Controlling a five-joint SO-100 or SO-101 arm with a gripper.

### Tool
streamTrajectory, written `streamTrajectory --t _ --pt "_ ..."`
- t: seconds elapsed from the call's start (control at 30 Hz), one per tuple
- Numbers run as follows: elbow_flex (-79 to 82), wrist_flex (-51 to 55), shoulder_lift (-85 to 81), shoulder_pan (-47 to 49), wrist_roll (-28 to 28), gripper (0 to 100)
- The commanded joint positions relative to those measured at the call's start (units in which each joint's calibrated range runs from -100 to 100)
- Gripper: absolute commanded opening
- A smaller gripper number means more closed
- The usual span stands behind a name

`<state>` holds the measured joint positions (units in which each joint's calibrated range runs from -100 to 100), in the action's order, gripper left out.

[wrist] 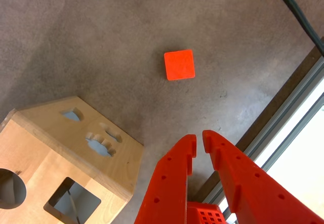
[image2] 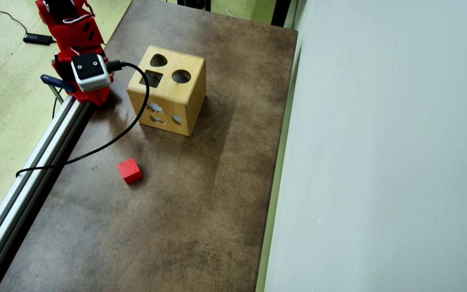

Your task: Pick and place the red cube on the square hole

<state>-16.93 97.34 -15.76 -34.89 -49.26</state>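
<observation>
The red cube (wrist: 179,65) (image2: 129,170) lies flat on the brown table, apart from everything else. In the wrist view my gripper (wrist: 199,140) hangs well short of it, its red fingertips almost touching with nothing between them. The light wooden box (wrist: 116,158) (image2: 168,91) stands to the left of the fingers in the wrist view. Its dark square hole (wrist: 72,199) (image2: 151,78) is in the top face. In the overhead view the arm (image2: 83,77) sits at the table's left edge beside the box, and the wrist camera hides the fingers.
The box top also has a round hole (image2: 181,76) and a rounded-triangle hole (image2: 158,61). An aluminium rail (image2: 26,170) (wrist: 283,117) runs along the table's left edge. A black cable (image2: 108,142) loops over the table between box and cube. A pale wall (image2: 379,162) bounds the right side.
</observation>
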Motion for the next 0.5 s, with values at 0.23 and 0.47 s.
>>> streamTrajectory --t 0.23,0.47 --pt "-1.2 0.6 3.2 -1.2 -0.2 14" --pt "-1.2 0.6 5.7 -5.7 -0.6 47"
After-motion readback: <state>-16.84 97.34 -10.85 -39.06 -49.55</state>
